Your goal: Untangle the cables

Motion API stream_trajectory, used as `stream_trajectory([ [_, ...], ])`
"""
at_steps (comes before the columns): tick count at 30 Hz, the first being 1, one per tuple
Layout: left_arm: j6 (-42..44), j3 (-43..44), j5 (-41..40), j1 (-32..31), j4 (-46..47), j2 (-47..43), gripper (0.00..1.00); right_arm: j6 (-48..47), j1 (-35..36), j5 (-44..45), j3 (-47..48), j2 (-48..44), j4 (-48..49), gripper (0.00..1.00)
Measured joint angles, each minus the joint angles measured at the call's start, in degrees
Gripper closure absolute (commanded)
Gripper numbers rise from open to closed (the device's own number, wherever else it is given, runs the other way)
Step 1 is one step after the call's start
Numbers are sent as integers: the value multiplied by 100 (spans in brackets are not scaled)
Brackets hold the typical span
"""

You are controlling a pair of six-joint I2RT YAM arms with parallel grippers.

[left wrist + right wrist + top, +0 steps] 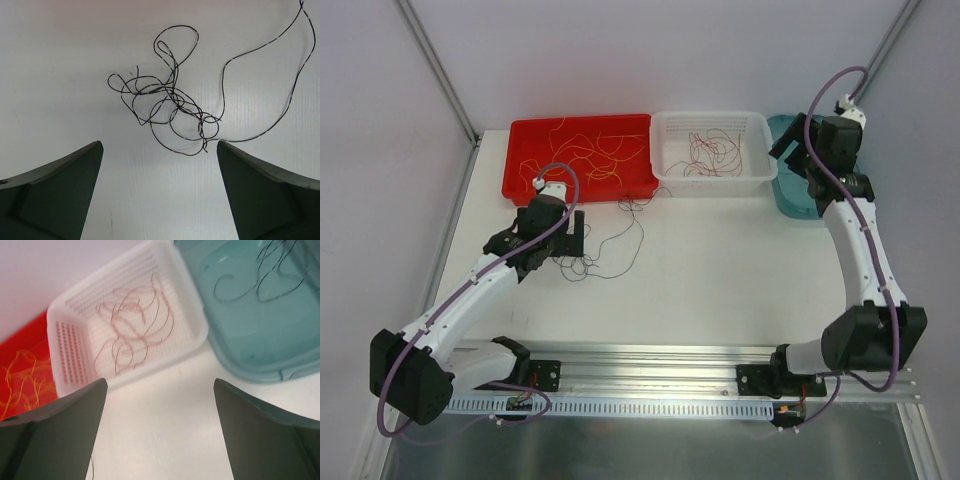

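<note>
A loose tangle of thin black cables (605, 245) lies on the white table, and one long strand runs off toward the red tray. In the left wrist view the black tangle (170, 107) lies just beyond my left gripper (159, 146), which is open with nothing between its fingers. From above, the left gripper (578, 232) hangs at the tangle's left edge. My right gripper (160, 382) is open and empty over bare table, near the white basket and the teal bin. The top view shows the right gripper (785, 145) at the teal bin's left rim.
A red tray (575, 190) at the back holds yellow-orange cables (585, 150). Beside it a white basket (715, 187) holds dark red cables (132, 325). A teal bin (790, 200) at the far right holds black strands (270, 275). An aluminium rail runs along the near edge.
</note>
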Motion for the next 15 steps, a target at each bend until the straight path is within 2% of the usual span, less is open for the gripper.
stream_trajectory([
  [9, -234, 0, 317, 37, 11, 446, 1, -162, 1711, -195, -2214, -2371, -850, 1],
  [15, -658, 179, 575, 37, 9, 1408, 15, -144, 2879, -308, -3165, -3099, -925, 1],
])
